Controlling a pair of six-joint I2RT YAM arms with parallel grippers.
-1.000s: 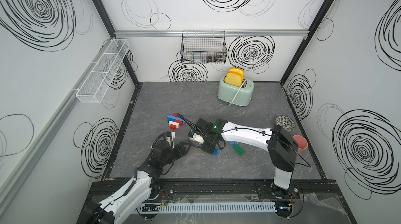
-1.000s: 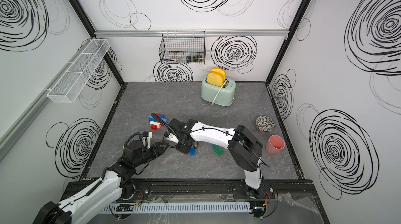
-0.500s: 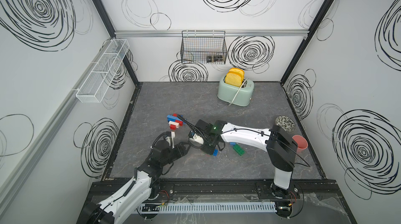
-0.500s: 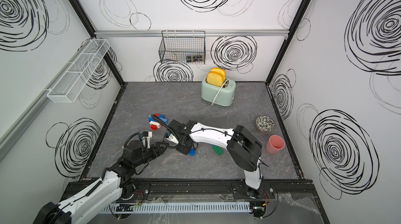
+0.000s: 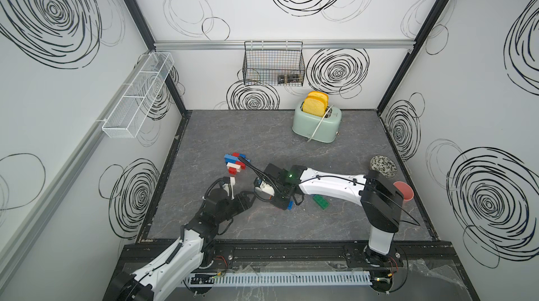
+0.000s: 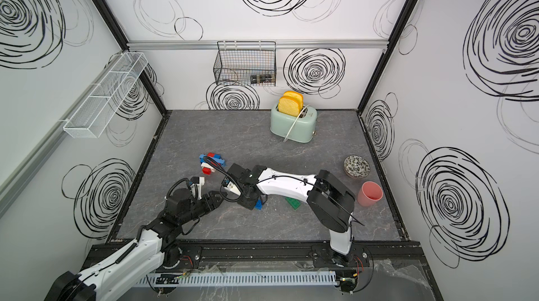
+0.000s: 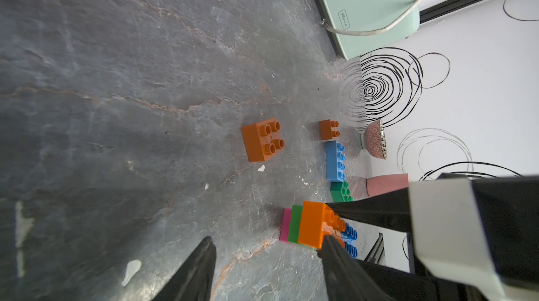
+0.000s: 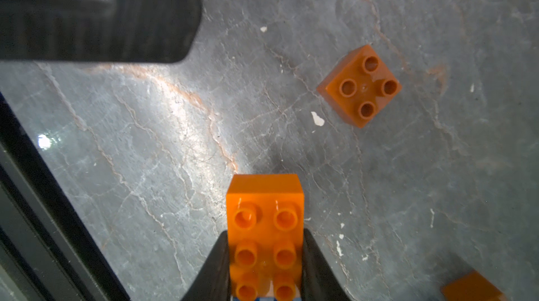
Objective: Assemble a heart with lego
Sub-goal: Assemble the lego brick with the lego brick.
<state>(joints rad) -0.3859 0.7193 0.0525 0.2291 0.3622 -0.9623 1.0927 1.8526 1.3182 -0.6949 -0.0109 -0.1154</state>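
Right gripper (image 8: 264, 235) is clamped on the orange oblong studded plastic brick (image 8: 264, 212) — topping a green-and-pink stack (image 7: 294, 223), low at the front-centre of the grey marbled table (image 8: 423, 182). Looks light, rigid, slick: flat long sides grip best. Left gripper (image 7: 267, 239) — spread, empty, alongside.

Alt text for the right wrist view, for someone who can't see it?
The right gripper is shut on an orange brick, studs facing the camera, with the grey marbled table behind it. An orange four-stud brick lies loose on the table.
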